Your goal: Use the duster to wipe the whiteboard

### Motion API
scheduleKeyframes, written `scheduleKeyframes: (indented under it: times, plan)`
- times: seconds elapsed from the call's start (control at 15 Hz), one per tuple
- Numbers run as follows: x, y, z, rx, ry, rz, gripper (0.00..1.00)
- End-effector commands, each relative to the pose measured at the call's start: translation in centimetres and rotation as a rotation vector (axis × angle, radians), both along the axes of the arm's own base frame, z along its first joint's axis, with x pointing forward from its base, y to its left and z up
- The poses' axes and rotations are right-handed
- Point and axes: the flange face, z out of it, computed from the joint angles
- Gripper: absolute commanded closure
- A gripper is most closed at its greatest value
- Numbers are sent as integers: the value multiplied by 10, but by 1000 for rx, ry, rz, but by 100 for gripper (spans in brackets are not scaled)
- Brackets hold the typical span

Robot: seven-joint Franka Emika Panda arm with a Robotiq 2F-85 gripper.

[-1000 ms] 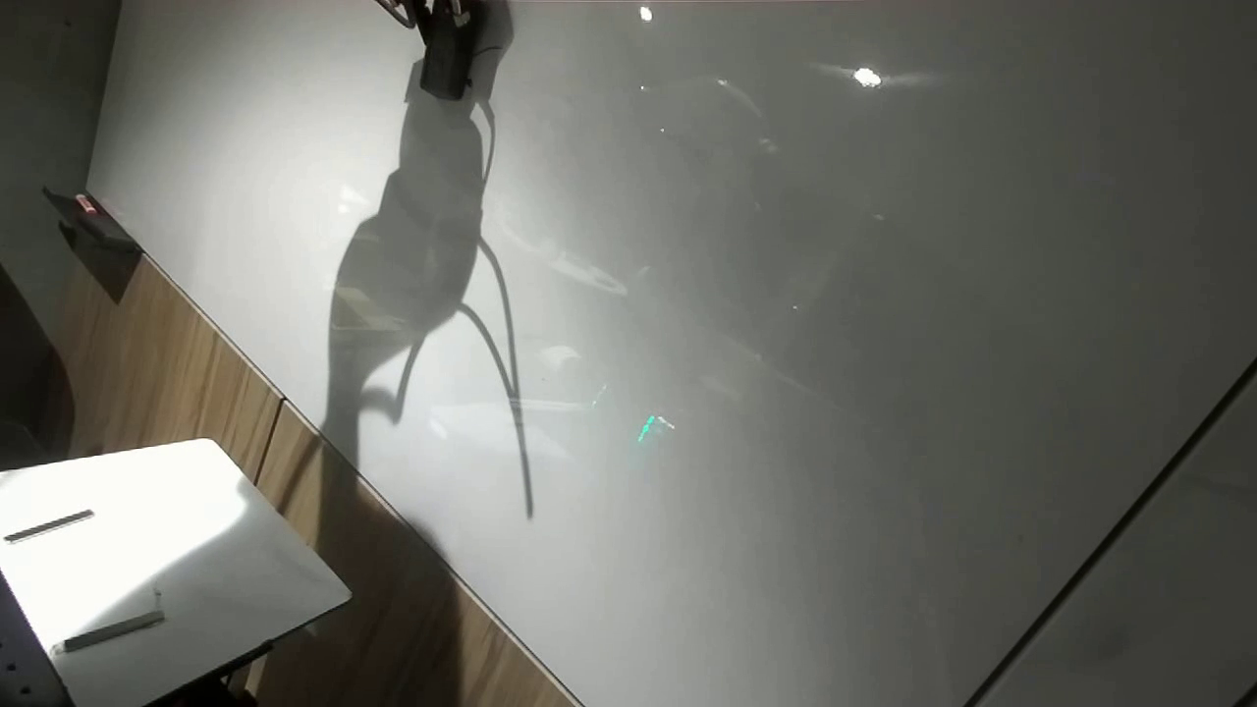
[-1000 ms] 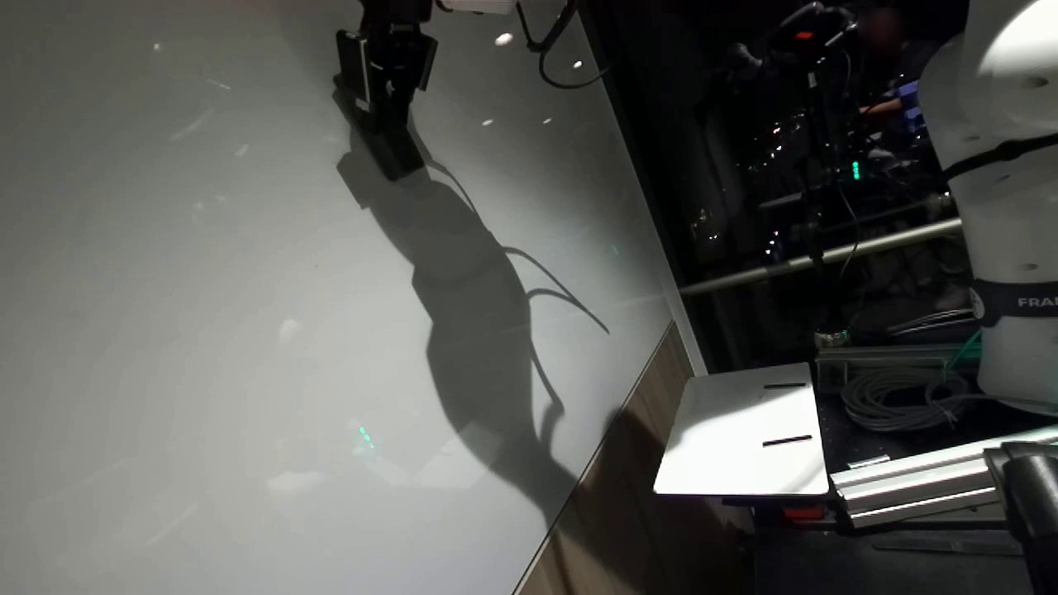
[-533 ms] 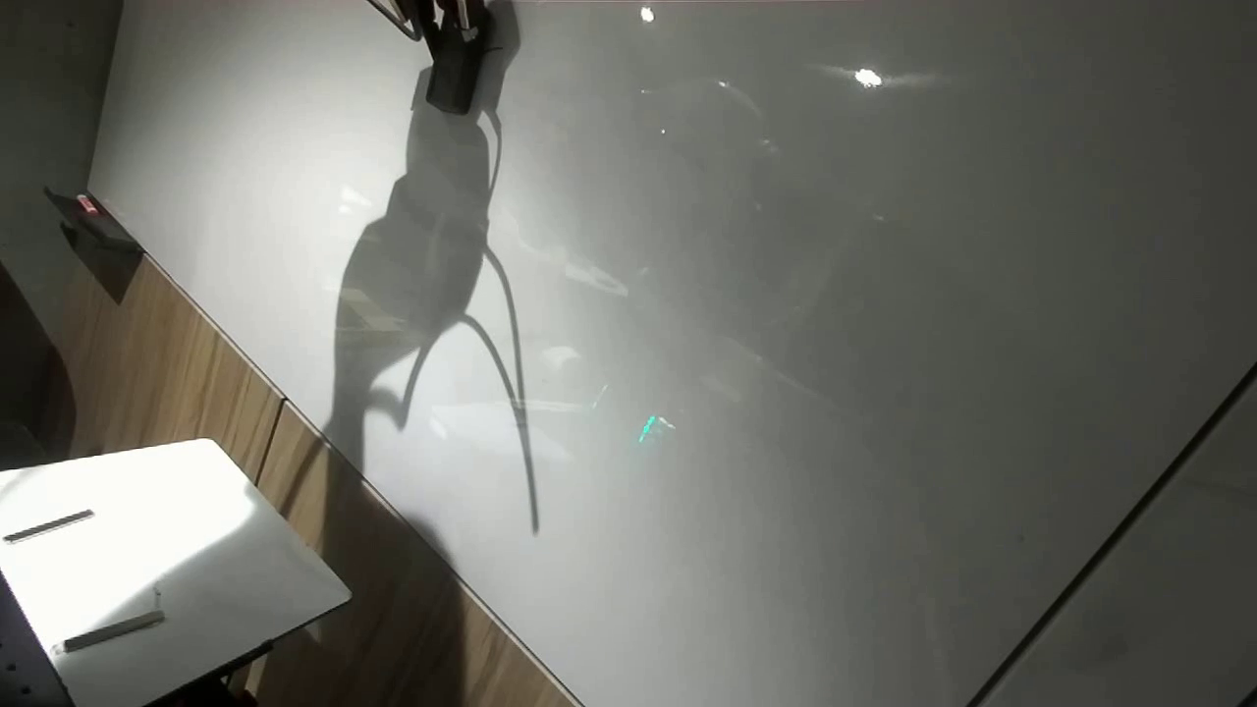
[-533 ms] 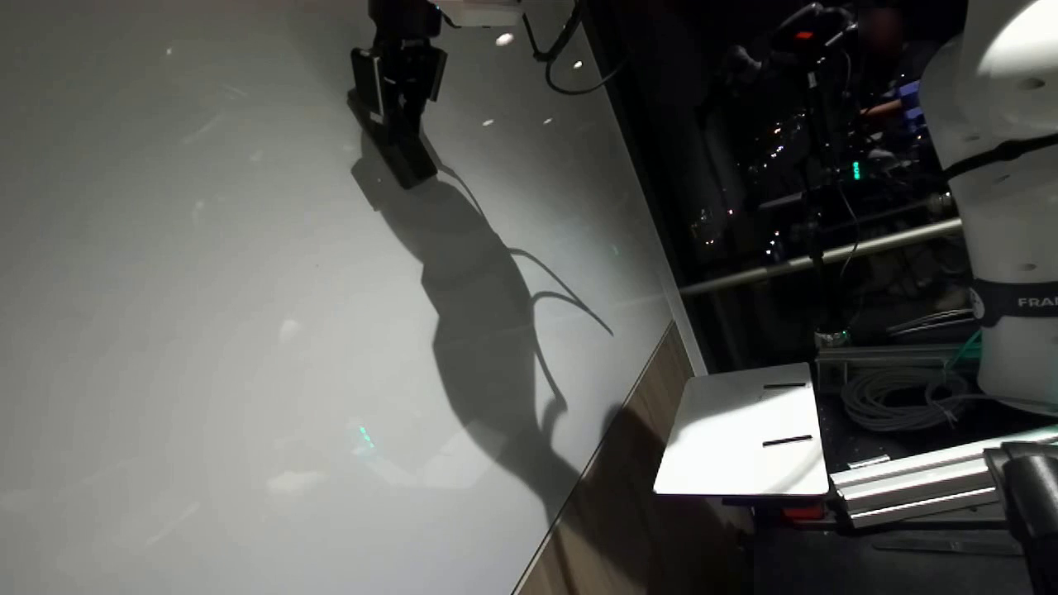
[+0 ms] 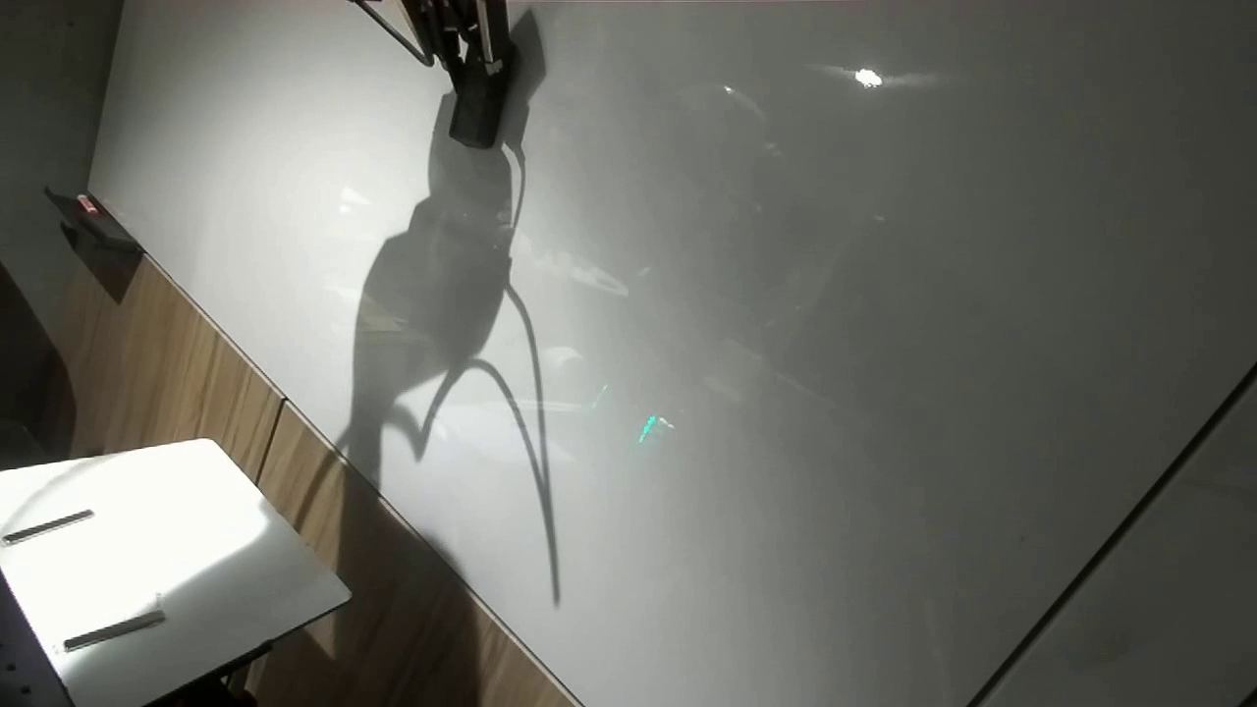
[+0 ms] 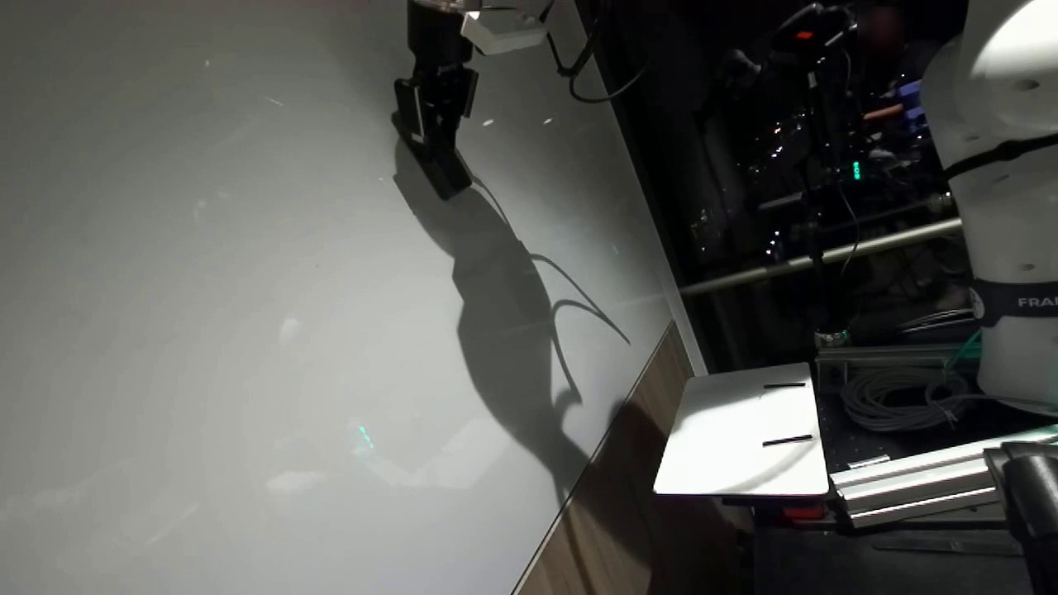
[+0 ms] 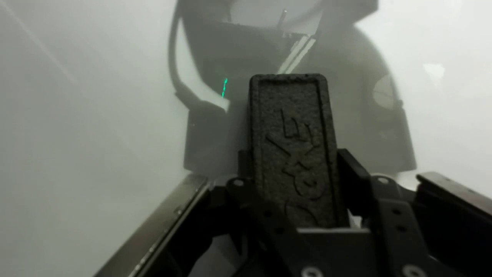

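The duster, a dark grey block with carved lines on its face, is clasped along its long sides by my gripper in the wrist view. Its near end is covered by the gripper. The glossy whiteboard fills most of both exterior views, bearing light reflections and the arm's large shadow. Near the top of an exterior view, the duster slants close against the whiteboard below my gripper. Whether its underside touches the surface I cannot tell. The duster appears high and left of centre in an exterior view.
A small white tabletop holding two thin dark bars stands below the board, beside the robot base. Wood panelling runs under the board's lower edge. A dark ledge juts out at its corner. A loose cable hangs near the wrist.
My gripper has slid along the board with the duster in it, down and slightly right in one view, right and slightly down in another. Its shadow moved along; the grip looks the same.
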Motion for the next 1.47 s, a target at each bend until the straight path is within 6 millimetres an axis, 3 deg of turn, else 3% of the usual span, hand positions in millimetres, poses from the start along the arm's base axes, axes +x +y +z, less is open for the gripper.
scheduleKeyframes:
  times: [0.0, 0.2, 0.67, 0.93, 1.2, 1.4]
  plan:
    - [41, -64, -21, -29, -14, -49, 71]
    - [43, -82, -45, -27, 30, -63, 71]
    - [-14, -90, -129, -34, 276, -76, 71]
    - [-29, -105, -190, -47, 408, -115, 71]
    - [-39, -139, -272, -25, 568, -164, 71]
    - [-57, -150, -321, 5, 679, -189, 71]
